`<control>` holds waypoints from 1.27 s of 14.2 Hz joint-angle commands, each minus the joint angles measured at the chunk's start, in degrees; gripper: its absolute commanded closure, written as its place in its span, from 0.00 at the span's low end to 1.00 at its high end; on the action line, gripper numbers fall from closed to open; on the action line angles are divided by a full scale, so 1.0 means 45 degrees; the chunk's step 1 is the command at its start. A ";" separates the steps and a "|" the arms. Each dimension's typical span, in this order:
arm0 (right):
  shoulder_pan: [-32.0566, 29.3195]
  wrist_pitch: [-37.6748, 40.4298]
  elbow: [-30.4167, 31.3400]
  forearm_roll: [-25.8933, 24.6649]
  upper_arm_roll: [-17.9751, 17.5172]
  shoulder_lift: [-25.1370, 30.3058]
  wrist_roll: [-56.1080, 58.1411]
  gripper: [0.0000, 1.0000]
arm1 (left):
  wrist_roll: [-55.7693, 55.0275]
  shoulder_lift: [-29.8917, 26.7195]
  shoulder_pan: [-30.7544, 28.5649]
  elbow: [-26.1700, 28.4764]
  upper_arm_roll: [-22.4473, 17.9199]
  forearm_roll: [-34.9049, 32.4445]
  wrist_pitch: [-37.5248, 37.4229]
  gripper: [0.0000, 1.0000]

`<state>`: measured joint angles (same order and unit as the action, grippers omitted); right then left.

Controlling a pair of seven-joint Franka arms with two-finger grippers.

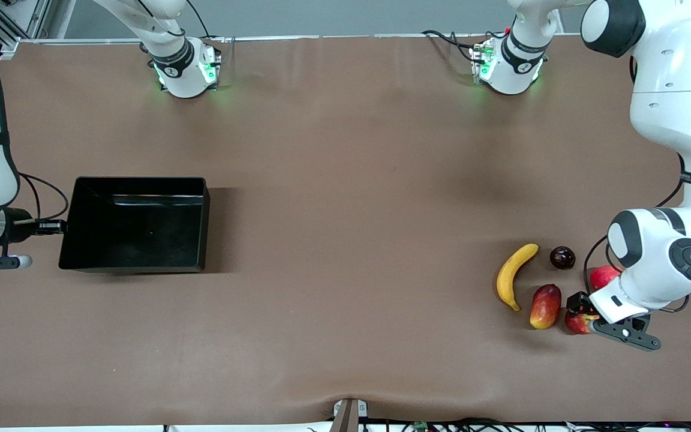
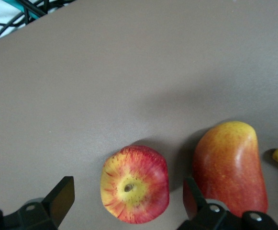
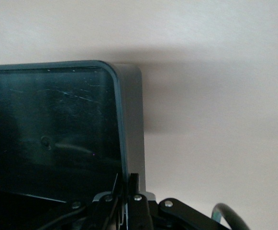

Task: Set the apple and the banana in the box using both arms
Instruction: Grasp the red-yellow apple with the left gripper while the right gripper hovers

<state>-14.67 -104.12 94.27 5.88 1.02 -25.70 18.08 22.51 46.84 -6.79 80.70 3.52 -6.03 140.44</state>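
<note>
Clock directions here are read on the table from above, with twelve toward the arms' bases and six toward the front camera.

Nearest the camera, at the left arm's end of the table [image 1: 345, 180], the apple [image 1: 579, 324] [image 2: 135, 184] sits stem dimple up. The left gripper [image 1: 585, 315] [image 2: 127, 199] is down over it, jaws wide, one finger [image 2: 62, 199] on each side and neither touching the skin. The step in hand looks like the grasp on the apple. The next move calls for closing squarely across its middle, then lifting straight up.

Room is tight there. The mango-like fruit [image 1: 545, 306] [image 2: 229, 167] lies just beside the apple at ten o'clock, close to one finger, so a skewed close could nudge it. A pinkish-red fruit [image 1: 603, 276] sits at the apple's one o'clock, partly under the arm.

The banana [image 1: 514, 275] lies at eleven o'clock from the mango-like fruit, untouched, with a dark round fruit [image 1: 562, 257] near its upper tip.

Well apart at nine o'clock is the box [image 1: 135, 180] [image 3: 129, 120], empty. The right gripper [image 1: 51, 227] [image 3: 125, 184] is pinched narrow on its wall at the right arm's end, apparently carrying it. Between fruit and box the table is open, so the carry has a free path. The box's raised rim is the edge to clear.
</note>
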 commanded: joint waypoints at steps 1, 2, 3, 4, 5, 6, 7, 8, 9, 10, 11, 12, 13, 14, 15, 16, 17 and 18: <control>0.0718 0.0502 -0.0187 0.0683 -0.0011 0.0204 -0.0776 1.00 | 0.0212 0.0430 -0.0191 -0.0337 0.0058 -0.0065 0.0157 0.00; 0.1069 0.0521 -0.0168 0.1072 -0.0011 0.0224 -0.0912 1.00 | 0.0232 0.0528 -0.0210 -0.0337 0.0058 -0.0065 0.0157 0.00; 0.1382 0.0522 -0.0167 0.1308 -0.0011 0.0243 -0.1358 1.00 | 0.0251 0.0626 -0.0210 -0.0337 0.0058 -0.0084 0.0177 0.02; 0.1714 0.0522 -0.0167 0.1465 -0.0011 0.0243 -0.1942 1.00 | 0.0290 0.0646 -0.0191 -0.0337 0.0058 -0.0085 0.0254 0.09; 0.2123 0.0483 -0.0167 0.1544 -0.0011 0.0224 -0.2354 1.00 | 0.0271 0.0666 -0.0191 -0.0337 0.0058 -0.0085 0.0274 0.22; 0.2552 0.0463 -0.0187 0.1796 -0.0011 0.0224 -0.2610 1.00 | 0.0232 0.0666 -0.0210 -0.0337 0.0058 -0.0085 0.0275 0.39; 0.2905 0.0405 -0.0168 0.2359 0.0009 0.0224 -0.2844 1.00 | 0.0232 0.0627 -0.0191 -0.0337 0.0058 -0.0085 0.0275 0.60; 0.3218 0.0346 -0.0167 0.2771 0.0028 0.0224 -0.3175 1.00 | 0.0232 0.0569 -0.0191 -0.0337 0.0058 -0.0065 0.0275 0.85; 0.3549 0.0268 -0.0187 0.2891 0.0009 0.0166 -0.3546 1.00 | 0.0271 0.0471 -0.0191 -0.0337 0.0058 -0.0065 0.0275 1.00; 0.3959 0.0074 -0.0168 0.2931 0.0009 0.0146 -0.3878 1.00 | 0.0232 0.0354 -0.0210 -0.0337 0.0077 -0.0084 0.0255 1.00; 0.4504 -0.0044 -0.0167 0.3047 0.0009 0.0146 -0.4442 1.00 | 0.0232 0.0083 -0.0229 -0.0337 0.0077 -0.0085 0.0236 1.00; 0.4955 -0.0083 -0.0187 0.3184 0.0009 0.0126 -0.5164 1.00 | 0.0232 -0.0172 -0.0288 -0.0298 0.0135 -0.0123 0.0158 1.00; 0.5462 -0.0374 -0.0187 0.3262 0.0009 0.0126 -0.5693 1.00 | 0.0251 -0.0619 -0.0249 -0.0162 0.0175 -0.0066 -0.0055 1.00; 0.5970 -0.0764 -0.0148 0.3263 0.0009 0.0107 -0.6259 1.00 | 0.0232 -0.1126 -0.0191 -0.0045 0.0214 -0.0065 -0.0676 1.00; 0.6400 -0.0980 -0.0167 0.3321 0.0009 0.0029 -0.6787 1.00 | 0.0174 -0.1576 -0.0152 -0.0024 0.0272 -0.0046 -0.1378 1.00; 0.6772 -0.1195 -0.0187 0.3592 0.0009 -0.0107 -0.7082 1.00 | 0.0077 -0.2044 -0.0151 0.0131 0.0447 -0.0026 -0.1946 1.00; 0.7065 -0.1390 -0.0187 0.4137 0.0009 -0.0166 -0.7201 1.00 | -0.0040 -0.2590 -0.0171 0.0538 0.0526 -0.0026 -0.2416 1.00; 0.7339 -0.1508 -0.0187 0.4490 0.0028 -0.0264 -0.7318 1.00 | -0.0215 -0.3215 -0.0171 0.1122 0.0585 -0.0007 -0.2614 1.00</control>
<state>16.72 -110.27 93.81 21.79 0.50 -26.51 -13.97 22.46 39.22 -7.36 79.12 5.51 -6.03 130.99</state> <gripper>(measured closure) 0.943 0.330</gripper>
